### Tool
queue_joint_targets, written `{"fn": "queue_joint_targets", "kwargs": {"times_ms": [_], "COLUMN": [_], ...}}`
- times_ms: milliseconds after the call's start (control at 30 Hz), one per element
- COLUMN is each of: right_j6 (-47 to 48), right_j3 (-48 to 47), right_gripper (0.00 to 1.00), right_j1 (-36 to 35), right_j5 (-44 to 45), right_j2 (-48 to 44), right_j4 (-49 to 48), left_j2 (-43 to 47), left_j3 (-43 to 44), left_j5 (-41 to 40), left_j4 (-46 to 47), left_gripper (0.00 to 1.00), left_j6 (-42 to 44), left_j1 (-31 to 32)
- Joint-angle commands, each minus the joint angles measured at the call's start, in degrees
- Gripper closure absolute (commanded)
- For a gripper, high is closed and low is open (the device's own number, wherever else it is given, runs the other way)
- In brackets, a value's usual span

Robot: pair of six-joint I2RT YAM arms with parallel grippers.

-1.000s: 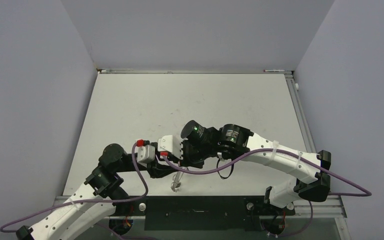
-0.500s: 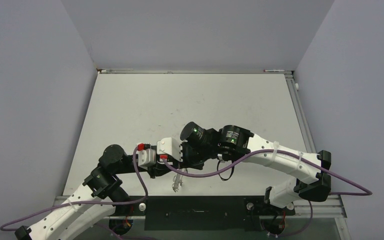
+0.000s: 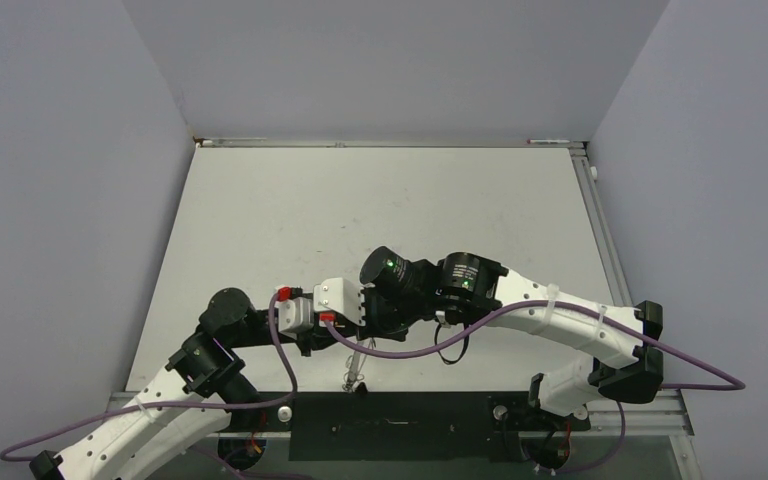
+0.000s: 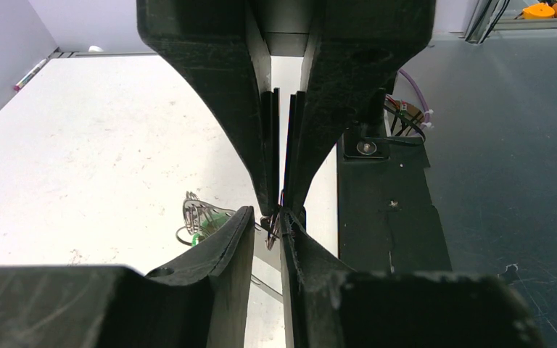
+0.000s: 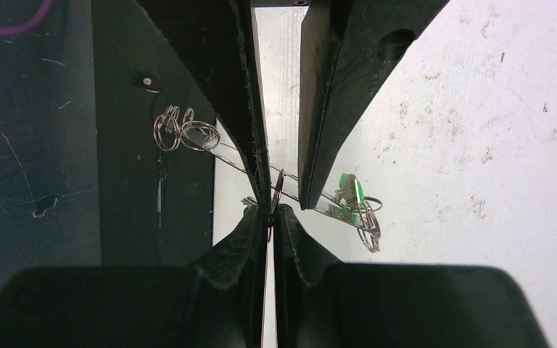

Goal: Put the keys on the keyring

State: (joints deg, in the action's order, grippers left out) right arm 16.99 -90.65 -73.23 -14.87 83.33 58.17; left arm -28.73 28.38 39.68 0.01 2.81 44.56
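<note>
Two grippers meet tip to tip above the near edge of the counter (image 3: pixel 380 200). The right gripper (image 5: pixel 270 212) is closed, its tips pinching a small silvery loop (image 5: pixel 277 190) seen edge-on. Whether that is a key's head or a ring is too small to tell. The left gripper (image 4: pixel 268 217) faces it with jaws a narrow gap apart, one on either side of that loop. Bright counter shows between them, and I cannot see them pressing on the loop.

One clear strip (image 5: pixel 226 154) slants beyond the tips, from the dark rail (image 5: pixel 43 145) onto the counter. At its rail end sit two silvery rings (image 5: pixel 178 130). At its counter end is a bunch of rings (image 5: pixel 368 221) with one green piece (image 5: pixel 348 190). Single keys cannot be picked out among them.

Two purple cables (image 3: pixel 480 325) trail from the wrists, with two red plugs (image 3: pixel 282 292) near the left wrist. Two green lights (image 3: pixel 390 263) glow on the right arm's joints.

Compared with a second ago, the top view shows the left wrist edged slightly toward the right gripper. The strip now runs straighter toward the bases, its near end reaching closer to the rail.
</note>
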Motion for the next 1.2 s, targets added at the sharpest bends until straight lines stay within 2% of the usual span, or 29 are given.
{"fn": "queue_joint_targets", "kwargs": {"times_ms": [0, 367, 733, 867, 933, 1033, 1167], "right_j6": [0.10, 0.18, 0.06, -0.02, -0.09, -0.16, -0.25], "right_j3": [-2.37, -1.53, -1.35, -1.67, -1.69, -1.51, -1.69], "right_gripper": [0.95, 0.95, 0.95, 0.95, 0.95, 0.95, 0.95], "right_j1": [-0.88, -1.06, -1.07, -1.05, -1.12, -1.12, -1.10], "right_j5": [0.66, 0.68, 0.37, 0.37, 0.37, 0.37, 0.37], "right_j2": [-3.31, -3.95, -3.19, -2.61, -2.63, -2.51, -2.16], "right_j4": [-2.00, -3.11, -3.47, -3.29, -3.33, -3.38, -3.34], "left_j2": [-0.69, -1.28, -0.10, 0.31, 0.59, 1.01, 1.64], "left_j3": [2.56, 2.45, 2.12, 2.05, 1.95, 1.85, 1.68], "left_j5": [-1.01, -1.54, -1.79, -1.70, -1.50, -1.51, -1.43], "left_j4": [0.08, 0.08, 0.60, 0.73, 0.86, 0.96, 1.19], "left_gripper": [0.84, 0.90, 0.87, 0.73, 0.72, 0.72, 0.79], "left_j6": [0.86, 0.74, 0.69, 0.65, 0.55, 0.53, 0.53], "left_j1": [0.20, 0.31, 0.36, 0.36, 0.35, 0.36, 0.33]}}
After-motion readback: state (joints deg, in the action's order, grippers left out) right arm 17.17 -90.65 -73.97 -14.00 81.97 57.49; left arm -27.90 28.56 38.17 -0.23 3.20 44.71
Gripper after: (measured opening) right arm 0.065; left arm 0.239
